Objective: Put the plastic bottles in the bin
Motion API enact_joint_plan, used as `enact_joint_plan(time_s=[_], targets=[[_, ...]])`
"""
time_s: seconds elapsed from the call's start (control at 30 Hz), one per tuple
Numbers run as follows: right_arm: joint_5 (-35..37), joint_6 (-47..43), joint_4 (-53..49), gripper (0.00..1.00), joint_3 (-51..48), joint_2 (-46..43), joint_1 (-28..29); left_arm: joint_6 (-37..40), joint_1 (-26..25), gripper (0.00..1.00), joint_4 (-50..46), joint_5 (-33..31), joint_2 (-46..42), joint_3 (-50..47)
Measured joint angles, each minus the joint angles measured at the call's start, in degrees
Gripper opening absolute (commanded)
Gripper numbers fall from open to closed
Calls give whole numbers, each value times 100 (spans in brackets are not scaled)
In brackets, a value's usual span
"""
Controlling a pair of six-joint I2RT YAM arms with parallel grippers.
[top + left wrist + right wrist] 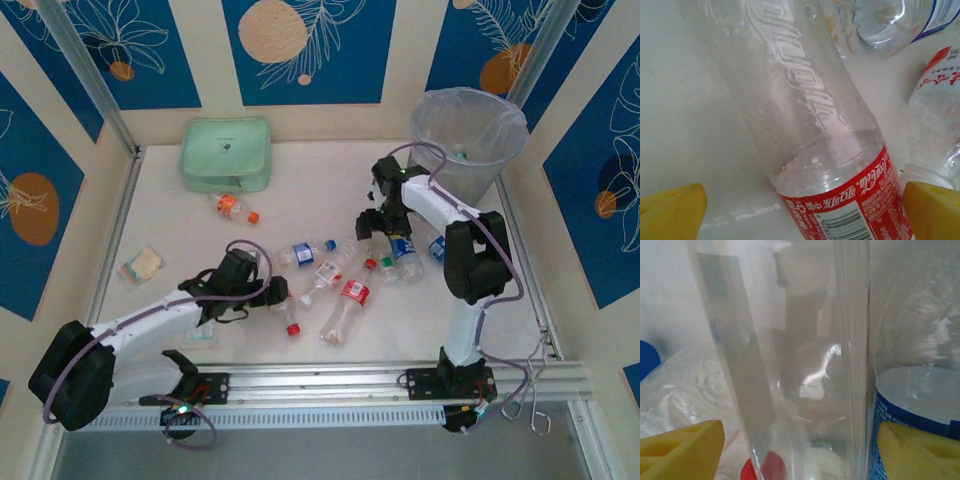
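Left gripper [802, 215] stands fully open, low over the table [155, 200], fingers [670, 212] spread either side of a red-labelled bottle [810, 130]. Left arm reaches forward, nearly flat. Right arm folds at the elbow, right gripper [374, 228] pointing down among bottles [405, 250] beside the bin [495, 150]. Its fingers [682, 450] flank a clear bottle [790, 365]; contact cannot be made out. Both bottles run past the frame edges.

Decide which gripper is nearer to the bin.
Right. The right gripper hangs over bottles close beside the bin; the left gripper sits much farther away, low over a red-labelled bottle.
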Motion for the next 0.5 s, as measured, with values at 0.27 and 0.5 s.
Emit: enact_joint_plan(time_s=[0.27,0.5], targets=[[-9,61,131,74,184,278,20,-83,0,100,271,59,0,-133],[-24,107,192,60,205,289,35,-103,0,100,337,61,-48,-192]])
